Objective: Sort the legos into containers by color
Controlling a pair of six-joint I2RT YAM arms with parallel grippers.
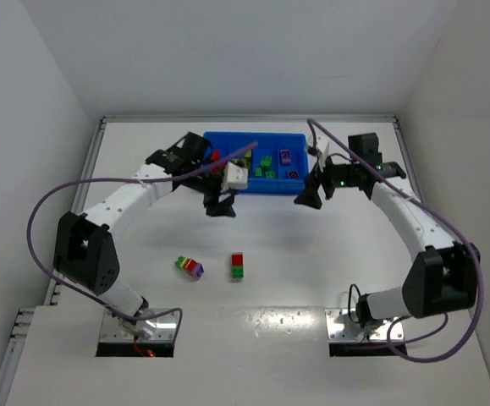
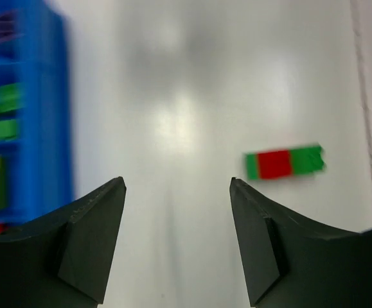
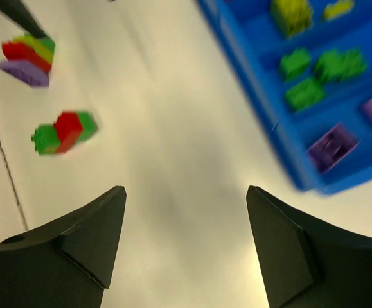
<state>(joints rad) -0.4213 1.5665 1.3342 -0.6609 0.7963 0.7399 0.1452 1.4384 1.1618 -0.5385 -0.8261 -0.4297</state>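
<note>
Your left end effector (image 2: 176, 185) and right end effector (image 3: 186, 190) are both wide and empty by the tray (image 1: 274, 189). The red-green stack (image 1: 238, 266) and mixed stack (image 1: 189, 267) sit on the desk (image 1: 312, 254), so you'll probably want to grab one next.

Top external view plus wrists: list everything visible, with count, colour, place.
Bright-blue plastic tray: one, far centre of table, four compartments.
Red lego bricks: count unclear, tray's leftmost compartment in top view.
Yellow lego bricks: two, next compartment.
Green lego bricks: about three, third compartment.
Purple lego bricks: two, rightmost compartment.
Red-and-green lego stack: one, on table before the tray.
Red-yellow-green-purple lego stack: one, left of it.
White table: one, under everything.
Purple cables: two, one per arm.
Left gripper: black, open, empty, by tray's near-left edge.
Right gripper: black, open, empty, by tray's near-right corner.
</note>
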